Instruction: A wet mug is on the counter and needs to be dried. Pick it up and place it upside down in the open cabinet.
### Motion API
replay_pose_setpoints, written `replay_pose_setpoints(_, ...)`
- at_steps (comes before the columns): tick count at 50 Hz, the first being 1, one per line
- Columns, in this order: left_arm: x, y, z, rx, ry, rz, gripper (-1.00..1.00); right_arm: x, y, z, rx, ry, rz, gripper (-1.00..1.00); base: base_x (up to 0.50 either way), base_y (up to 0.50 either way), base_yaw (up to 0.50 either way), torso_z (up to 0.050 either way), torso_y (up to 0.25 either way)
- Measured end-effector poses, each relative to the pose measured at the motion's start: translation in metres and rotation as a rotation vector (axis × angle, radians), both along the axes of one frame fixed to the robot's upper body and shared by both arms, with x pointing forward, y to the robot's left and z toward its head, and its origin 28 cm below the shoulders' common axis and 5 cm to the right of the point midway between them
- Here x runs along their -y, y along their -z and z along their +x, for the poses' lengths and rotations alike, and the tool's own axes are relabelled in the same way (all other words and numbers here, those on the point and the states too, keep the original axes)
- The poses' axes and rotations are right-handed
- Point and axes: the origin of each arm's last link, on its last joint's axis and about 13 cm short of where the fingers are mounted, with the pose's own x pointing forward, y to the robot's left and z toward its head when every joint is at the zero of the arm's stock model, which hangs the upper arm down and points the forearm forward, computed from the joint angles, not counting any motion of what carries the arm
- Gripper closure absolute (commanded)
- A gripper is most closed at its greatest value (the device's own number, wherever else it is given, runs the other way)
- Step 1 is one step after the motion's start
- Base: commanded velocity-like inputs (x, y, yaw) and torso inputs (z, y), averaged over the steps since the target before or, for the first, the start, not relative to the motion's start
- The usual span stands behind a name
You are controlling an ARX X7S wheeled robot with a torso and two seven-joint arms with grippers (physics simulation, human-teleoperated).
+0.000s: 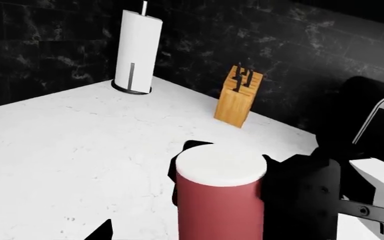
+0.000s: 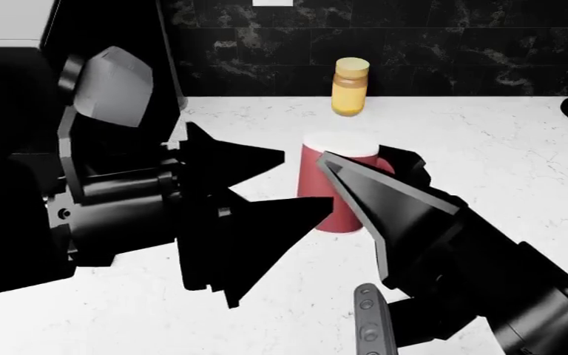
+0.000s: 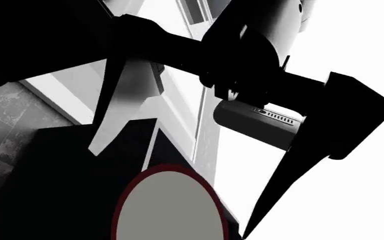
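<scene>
Behind mug (image 2: 336,188): yellow jar (image 2: 350,87), knife block (image 1: 239,95), paper-towel roll (image 1: 137,51).

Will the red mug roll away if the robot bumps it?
Probably not: the mug is held above the counter by the right gripper, so it would likelier slide or tip in the grip. Its smooth, straight sides look slippery. On its side, it could roll.

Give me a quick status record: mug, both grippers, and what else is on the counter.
mug: red mug, held above the counter, white top face showing
left gripper: left gripper, open, fingers beside the mug
right gripper: right gripper, at the mug's other side, holding it
handle: not clearly visible
nearby: yellow jar behind the mug; paper towel roll and knife block by the dark wall
cabinet: not identifiable
</scene>
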Motion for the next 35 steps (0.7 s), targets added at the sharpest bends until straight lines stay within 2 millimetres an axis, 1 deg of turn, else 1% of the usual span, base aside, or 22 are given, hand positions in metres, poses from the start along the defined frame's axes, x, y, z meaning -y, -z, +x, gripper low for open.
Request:
replay_pose_setpoints(23,0.0048,0.0052,0.0073,-0.03,0.008,-0.014,-1.0,-0.0007,0.0012,0.0024,-0.024,0.002,0.011,1.0,0.0,0.0,0.0,0.0,0.0)
replay_pose_setpoints(29,0.0063,0.0059,0.0065,-0.032,0.008,-0.014,-1.0,-0.0017,0.0024,0.0032,-0.023,-0.002,0.011,1.0,0.0,0.0,0.0,0.0,0.0)
replay_pose_setpoints(35,0.0098,0.0087,0.0028,-0.035,0.044,-0.017,-1.0,-0.003,0.002,0.0034,-0.014,-0.011,0.013,1.0,0.0,0.0,0.0,0.0,0.0)
